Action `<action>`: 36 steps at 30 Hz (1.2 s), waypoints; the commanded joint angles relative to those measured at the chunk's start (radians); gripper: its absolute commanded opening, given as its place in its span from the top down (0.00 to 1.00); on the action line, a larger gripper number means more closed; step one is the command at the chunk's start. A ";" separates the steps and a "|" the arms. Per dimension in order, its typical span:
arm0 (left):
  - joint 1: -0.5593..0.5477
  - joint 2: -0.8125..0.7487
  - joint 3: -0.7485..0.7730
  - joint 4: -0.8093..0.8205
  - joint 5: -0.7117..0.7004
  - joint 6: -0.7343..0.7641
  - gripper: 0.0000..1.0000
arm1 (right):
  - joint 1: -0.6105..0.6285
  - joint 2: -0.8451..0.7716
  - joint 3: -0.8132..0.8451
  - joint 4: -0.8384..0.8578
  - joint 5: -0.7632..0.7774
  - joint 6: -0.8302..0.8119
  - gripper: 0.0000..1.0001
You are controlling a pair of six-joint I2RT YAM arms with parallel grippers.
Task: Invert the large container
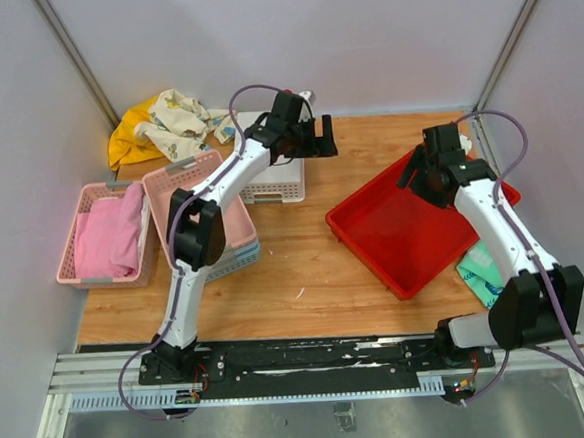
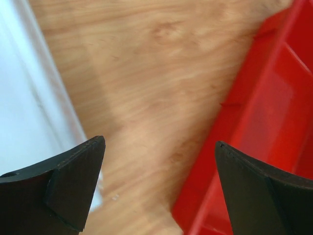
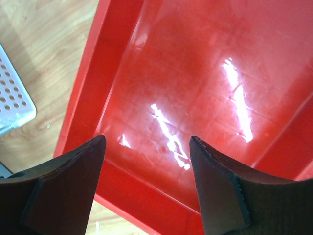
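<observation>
Bolted along the bottom edge of the overhead view, a metal rail (image 1: pixel 312 363) carries both arm bases, and a wooden table (image 1: pixel 296 269) is spread behind it. At lower right, a teal cloth (image 1: pixel 479 271) is partly tucked under the right-hand near side of the large container (image 1: pixel 394 237).

That red container is seen at centre right of the table, opening turned upward so that its glossy inner floor is shown. Its long axis is laid diagonally, from lower left to upper right of the frame, with one corner pointed toward the rail.

The right gripper (image 1: pixel 416 177) is held over the container's far part. In the right wrist view its fingers (image 3: pixel 73 186) are spread wide above the red floor, with one wall crossing beneath their tips, and nothing is clamped between them.

At middle left, a pink basket (image 1: pixel 74 256) filled with a pink cloth (image 1: pixel 108 237) is set beside a second pink basket (image 1: pixel 227 219), which is stacked in a blue basket (image 1: pixel 243 259).

Farther back, the left gripper (image 1: pixel 319 139) is held above bare wood, just beside a white basket (image 1: pixel 275 185). In the left wrist view its fingers (image 2: pixel 73 181) are parted widely and hold nothing, with the container's edge seen at right.

In the upper left corner, a yellow cloth (image 1: pixel 126 142) and a patterned cloth (image 1: pixel 180 122) are heaped together.
</observation>
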 commanded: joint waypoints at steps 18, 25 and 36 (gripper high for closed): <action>-0.106 -0.658 -0.390 0.031 -0.063 -0.101 0.01 | 0.027 0.653 0.493 -0.108 0.000 0.166 0.30; -0.108 -0.697 -0.449 0.062 -0.045 -0.095 0.01 | 0.026 0.674 0.460 -0.084 -0.031 0.135 0.86; -0.109 -0.712 -0.470 0.064 -0.024 -0.091 0.01 | 0.032 0.710 0.490 -0.091 -0.043 0.119 0.57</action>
